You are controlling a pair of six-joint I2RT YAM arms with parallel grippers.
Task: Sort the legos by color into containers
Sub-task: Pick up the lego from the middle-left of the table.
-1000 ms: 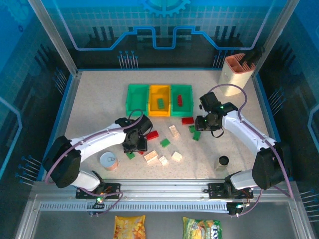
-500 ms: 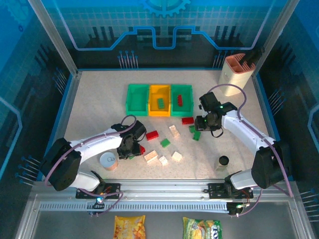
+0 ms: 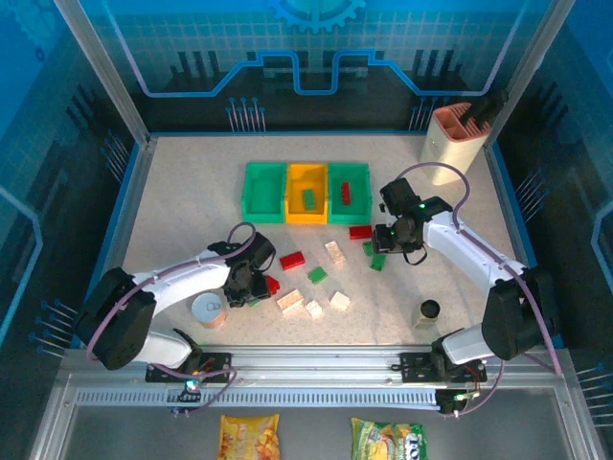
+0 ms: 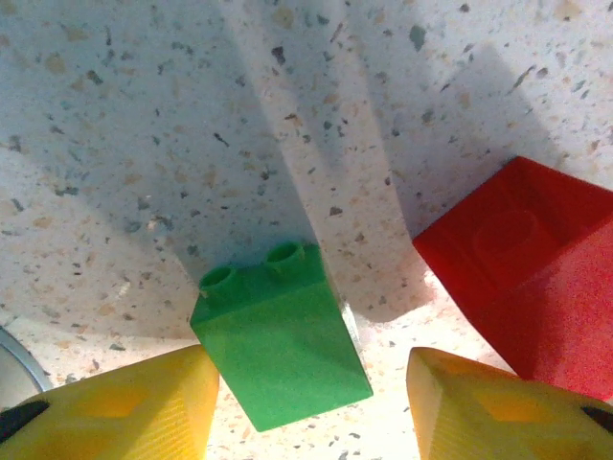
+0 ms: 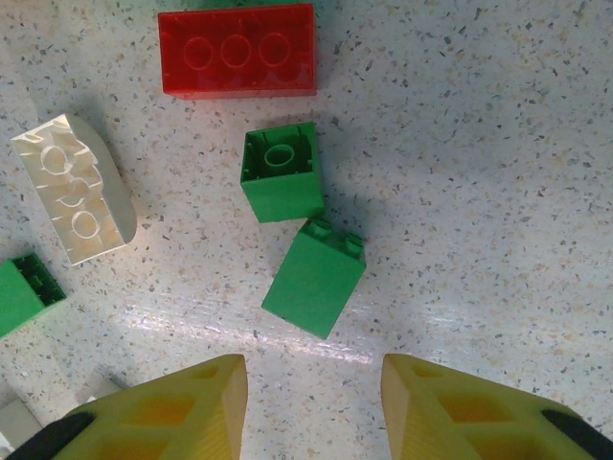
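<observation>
**Left gripper** [image 3: 251, 287]: The yellow fingers [image 4: 105, 412] stand apart and straddle a green lego [image 4: 278, 335] lying on the speckled table [image 4: 144, 144].
- One finger sits against or just beside the brick's side; which cannot be told. A visible gap separates the other finger from the brick, so it is not clamped.
- A red lego [image 4: 536, 278] lies just beyond the tip of the finger with the gap, apart from the green lego.
- A tin can [image 3: 208, 309] stands just outside the opposite finger.

**Right gripper** [image 5: 311, 383]: The fingers [image 5: 163, 412] stand apart over bare table and grip nothing.
- Just beyond the fingertips lies a tilted green lego [image 5: 314, 280].
- An upturned green lego [image 5: 281, 171], hollow side up, sits just beside its far end.
- A long red lego [image 5: 237, 50] lies farther out.
- A cream lego [image 5: 75, 190] lies outward of one finger.

**Containers** [image 3: 261, 195]: The joined row sits well beyond both sets of fingertips.
- The yellow-orange bin [image 3: 299, 182] in the middle holds a stored green lego [image 3: 310, 198].
- The green bin [image 3: 359, 182] nearer the right gripper holds a stored red lego [image 3: 346, 195].
</observation>
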